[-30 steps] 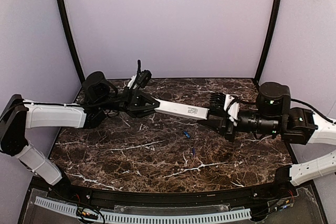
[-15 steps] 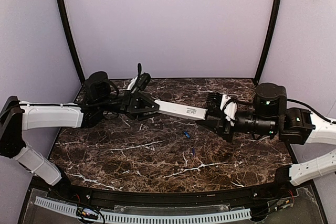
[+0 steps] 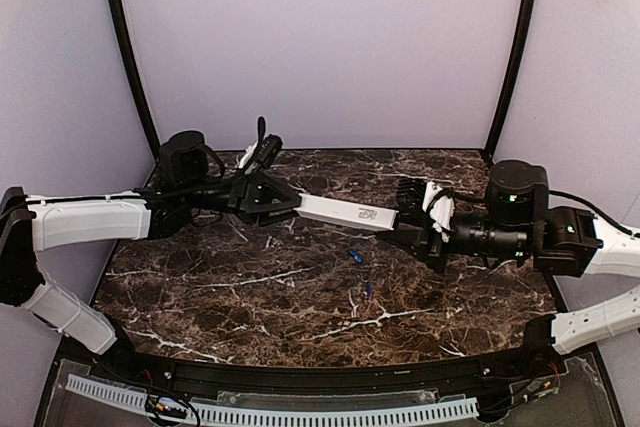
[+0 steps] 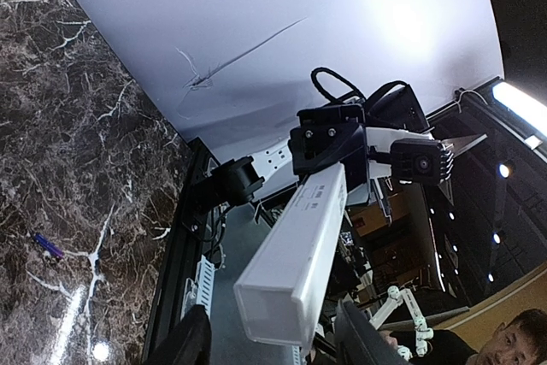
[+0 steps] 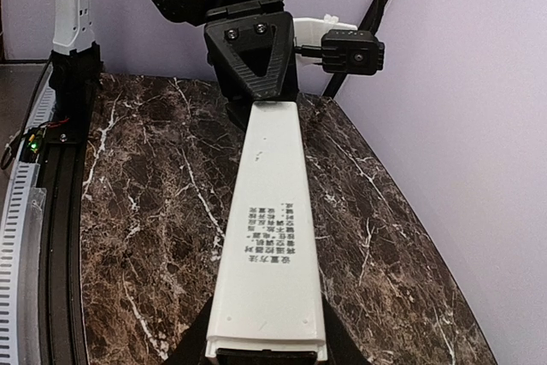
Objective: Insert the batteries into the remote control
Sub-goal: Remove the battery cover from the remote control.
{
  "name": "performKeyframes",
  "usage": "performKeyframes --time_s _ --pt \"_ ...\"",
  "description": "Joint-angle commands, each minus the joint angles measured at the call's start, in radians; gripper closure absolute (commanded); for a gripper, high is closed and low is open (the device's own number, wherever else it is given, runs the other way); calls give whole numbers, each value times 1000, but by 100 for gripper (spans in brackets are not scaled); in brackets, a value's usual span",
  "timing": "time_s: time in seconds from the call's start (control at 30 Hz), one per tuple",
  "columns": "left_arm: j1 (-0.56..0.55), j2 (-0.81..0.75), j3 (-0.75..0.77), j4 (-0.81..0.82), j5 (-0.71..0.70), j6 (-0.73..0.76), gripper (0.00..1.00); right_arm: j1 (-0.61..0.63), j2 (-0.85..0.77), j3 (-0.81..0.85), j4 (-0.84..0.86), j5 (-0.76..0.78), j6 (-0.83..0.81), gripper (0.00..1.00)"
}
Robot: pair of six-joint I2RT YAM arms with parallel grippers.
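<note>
The remote control (image 3: 345, 212), a long white stick with printed text, hangs level above the middle of the table. My right gripper (image 3: 408, 223) is shut on its right end; in the right wrist view the remote control (image 5: 272, 245) runs away from that gripper (image 5: 267, 352). My left gripper (image 3: 288, 203) stands open around the other end. In the left wrist view the remote control (image 4: 299, 254) has gaps on both sides between it and the gripper (image 4: 273, 341). Two small blue batteries (image 3: 355, 255) (image 3: 369, 289) lie on the marble below, one battery (image 4: 48, 246) showing at the left.
The dark marble table (image 3: 250, 287) is walled by pale purple panels at the back and sides. A black rail with a white cable strip (image 3: 270, 412) runs along the near edge. The left arm's black gripper body (image 5: 252, 57) faces the right wrist camera.
My left gripper's jaws have opened off the remote's left end and the left arm has eased slightly left. The right gripper keeps its hold on the remote.
</note>
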Motion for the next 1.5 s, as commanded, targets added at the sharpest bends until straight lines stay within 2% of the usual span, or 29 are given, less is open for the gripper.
performKeyframes --time_s 0.0,0.27,0.57,1.0,1.47 --pt "6 -49 38 -66 -3 57 51 0 -8 -9 24 13 14 100" --pt "5 -52 44 -80 2 64 65 0 6 -2 13 23 13 100" --pt "5 -46 45 -73 10 62 75 0 24 5 5 33 13 100" --pt "3 -18 42 -45 16 42 77 0 36 5 6 40 10 100" --pt "2 4 15 108 54 -47 89 0 62 10 3 66 10 100"
